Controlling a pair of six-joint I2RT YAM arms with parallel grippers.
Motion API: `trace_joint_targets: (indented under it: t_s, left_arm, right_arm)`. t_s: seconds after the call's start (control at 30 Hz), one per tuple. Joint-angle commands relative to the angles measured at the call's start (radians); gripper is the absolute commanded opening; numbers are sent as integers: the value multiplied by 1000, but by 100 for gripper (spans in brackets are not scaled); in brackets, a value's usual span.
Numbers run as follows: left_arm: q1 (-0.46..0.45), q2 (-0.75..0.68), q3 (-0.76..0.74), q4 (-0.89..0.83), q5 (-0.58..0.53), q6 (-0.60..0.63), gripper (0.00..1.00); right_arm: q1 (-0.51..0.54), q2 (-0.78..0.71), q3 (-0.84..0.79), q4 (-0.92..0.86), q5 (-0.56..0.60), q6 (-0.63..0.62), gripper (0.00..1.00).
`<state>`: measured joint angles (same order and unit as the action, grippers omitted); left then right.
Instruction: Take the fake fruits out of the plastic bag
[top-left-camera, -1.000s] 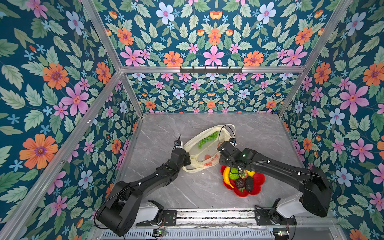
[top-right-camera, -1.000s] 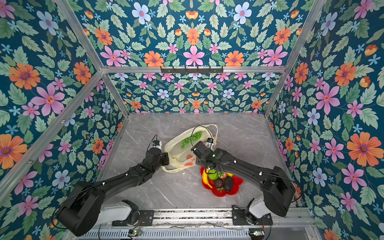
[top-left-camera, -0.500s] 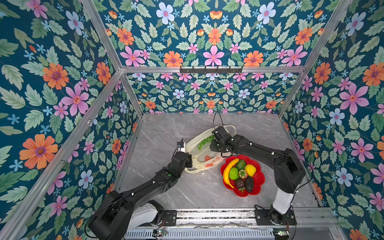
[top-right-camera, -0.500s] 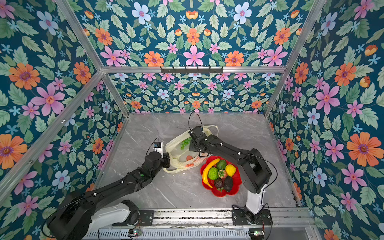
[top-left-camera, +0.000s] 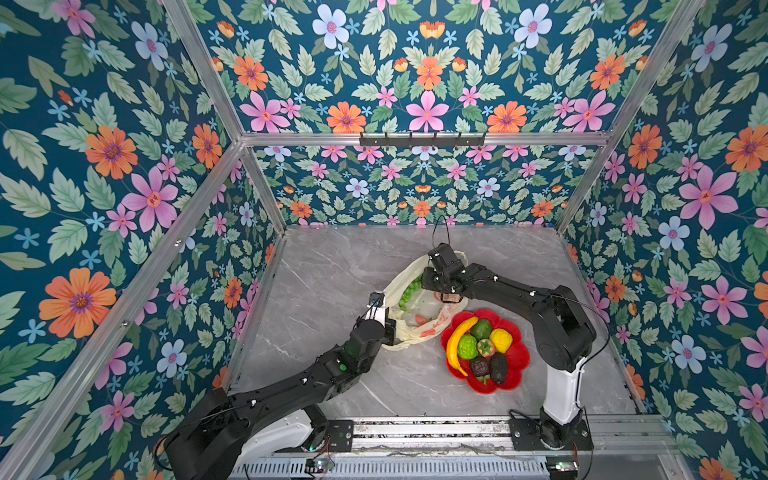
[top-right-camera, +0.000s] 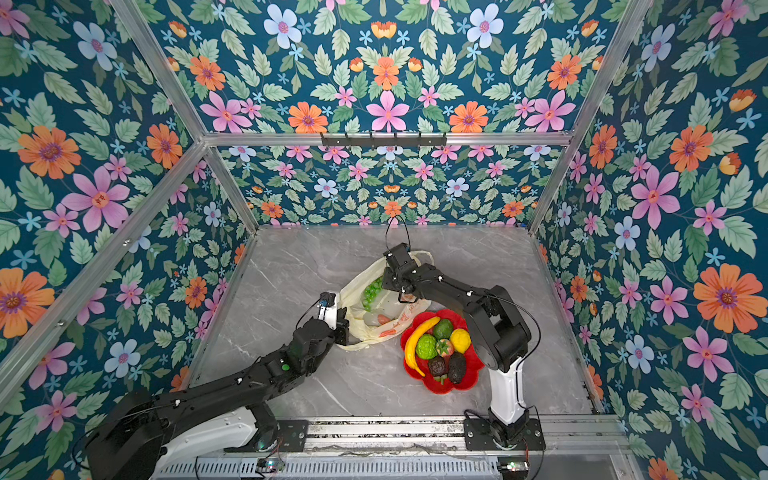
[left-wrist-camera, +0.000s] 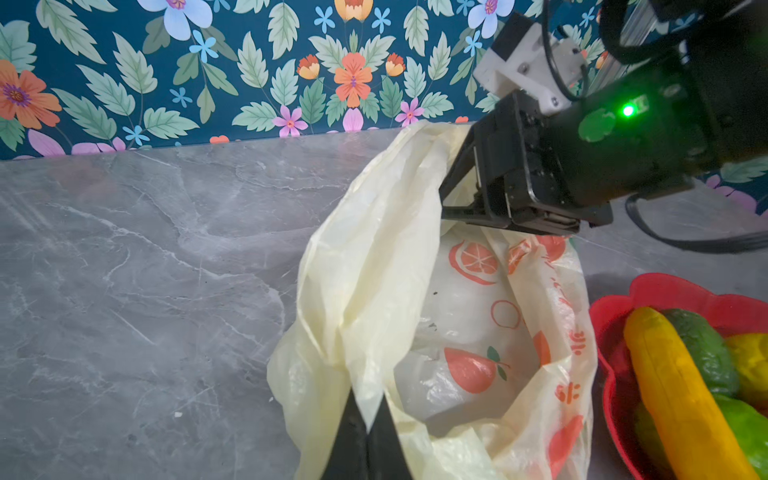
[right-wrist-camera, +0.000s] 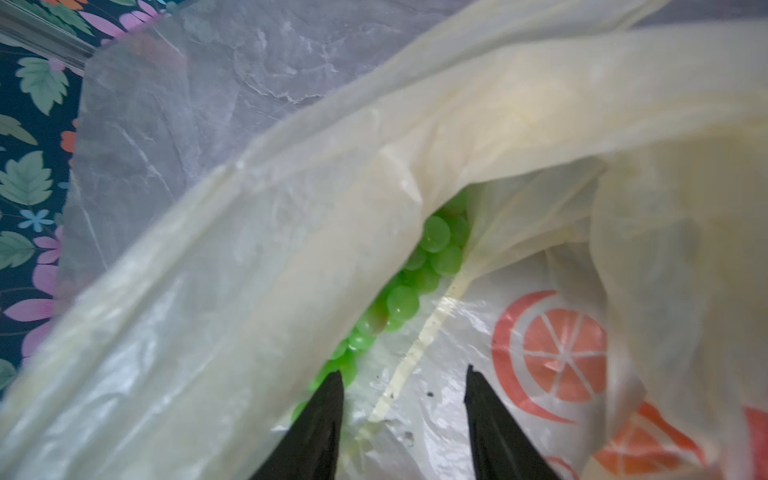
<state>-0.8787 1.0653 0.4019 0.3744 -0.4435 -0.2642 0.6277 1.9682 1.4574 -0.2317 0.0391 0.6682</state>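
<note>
The plastic bag (top-left-camera: 415, 332) (top-right-camera: 370, 332) lies crumpled mid-table, cream with orange fruit prints, its mouth held open. My left gripper (top-left-camera: 388, 328) (left-wrist-camera: 368, 419) is shut on the bag's near rim. My right gripper (top-left-camera: 427, 283) (left-wrist-camera: 455, 195) (right-wrist-camera: 403, 378) is open and reaches into the bag's far side. A green grape bunch (top-left-camera: 409, 291) (top-right-camera: 372, 291) (right-wrist-camera: 415, 282) lies inside, just ahead of one right fingertip (right-wrist-camera: 332, 386). Other fake fruits rest on the red plate (top-left-camera: 517, 365): a banana (top-left-camera: 457, 338), a lemon (top-left-camera: 500, 340), green and dark pieces.
The red flower-shaped plate (top-right-camera: 471, 370) (left-wrist-camera: 665, 286) sits just right of the bag, close to the right arm's elbow. Floral walls enclose the grey marble table (top-left-camera: 332, 266) on three sides. A metal rail (top-left-camera: 415, 432) runs along the front edge.
My right gripper has left the plate and swung back into the bag's mouth. The left gripper has kept its hold on the bag's rim, shifting slightly forward.
</note>
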Motion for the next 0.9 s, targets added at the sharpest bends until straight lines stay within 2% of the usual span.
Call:
trace_joint_targets:
  t_s: [0.0, 0.1, 0.23, 0.43, 0.63, 0.87]
  left_arm:
    - [1, 13, 8, 25, -33, -9, 0]
    - [3, 21, 13, 14, -50, -21, 0]
    - [3, 26, 11, 17, -52, -26, 0]
    - [3, 26, 8, 23, -50, -25, 0]
    - [3, 28, 7, 26, -50, -27, 0]
    - [4, 60, 23, 12, -77, -37, 0]
  right_arm:
    - [3, 40, 46, 40, -38, -21, 50]
    - [3, 82, 96, 26, -24, -34, 50]
    - [2, 158, 208, -53, 54, -81, 51]
    - [1, 263, 370, -173, 155, -102, 63]
    - [-8, 367, 516, -284, 194, -83, 70]
    - [-16, 409, 582, -376, 193, -66, 69]
